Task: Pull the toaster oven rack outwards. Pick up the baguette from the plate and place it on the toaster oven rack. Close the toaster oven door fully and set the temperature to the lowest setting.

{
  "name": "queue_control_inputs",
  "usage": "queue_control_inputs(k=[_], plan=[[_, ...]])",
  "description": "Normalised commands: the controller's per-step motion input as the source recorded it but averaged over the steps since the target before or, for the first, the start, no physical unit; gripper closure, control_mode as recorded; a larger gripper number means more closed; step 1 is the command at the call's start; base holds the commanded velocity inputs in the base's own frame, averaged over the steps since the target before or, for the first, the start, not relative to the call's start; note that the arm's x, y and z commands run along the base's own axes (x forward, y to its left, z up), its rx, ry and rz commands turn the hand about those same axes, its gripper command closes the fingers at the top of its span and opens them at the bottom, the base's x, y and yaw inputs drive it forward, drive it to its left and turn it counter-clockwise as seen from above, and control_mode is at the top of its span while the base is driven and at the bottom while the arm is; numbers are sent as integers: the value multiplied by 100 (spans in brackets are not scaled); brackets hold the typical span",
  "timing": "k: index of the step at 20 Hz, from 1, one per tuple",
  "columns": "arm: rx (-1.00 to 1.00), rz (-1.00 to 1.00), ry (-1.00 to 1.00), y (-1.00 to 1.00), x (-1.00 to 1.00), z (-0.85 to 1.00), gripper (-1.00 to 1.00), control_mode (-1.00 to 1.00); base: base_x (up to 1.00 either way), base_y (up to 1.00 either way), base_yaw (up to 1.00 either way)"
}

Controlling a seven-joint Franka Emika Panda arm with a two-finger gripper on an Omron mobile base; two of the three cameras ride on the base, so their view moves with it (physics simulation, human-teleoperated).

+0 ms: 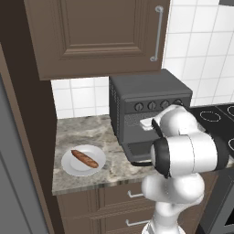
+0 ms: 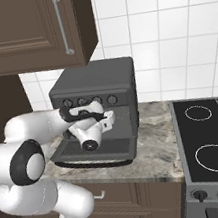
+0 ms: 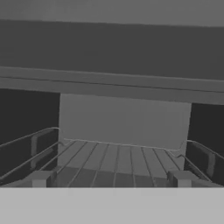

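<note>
My gripper (image 3: 110, 179), jaws spread wide and empty, reaches into the open toaster oven (image 2: 95, 90) over its rack (image 3: 116, 159), baguette (image 1: 84, 158) on the plate (image 1: 68, 167) near the counter's front edge.

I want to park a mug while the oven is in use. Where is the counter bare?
Bare granite lies behind the plate, between the tiled wall and the toaster oven, and between the oven and the stovetop. The oven's front is crowded: the lowered door and the arm.
</note>
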Motion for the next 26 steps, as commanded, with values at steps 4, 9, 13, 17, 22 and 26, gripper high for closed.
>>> queue_control_inputs(k=[4, 9, 13, 17, 22, 26], plan=[[0, 0, 16, 0, 42, 0, -100, -100, 0, 0, 0], [0, 0, 13, 0, 38, -1, -100, -100, 0, 0, 0], [0, -2, 12, 0, 38, -9, -100, -100, 0, 0, 0], [0, -6, 15, 0, 35, -17, -100, -100, 0, 0, 0], [-7, -14, 30, -1, 26, -41, -100, -100, 0, 0, 0], [-30, -16, 48, 0, 34, -83, -100, -100, 0, 0, 0]])
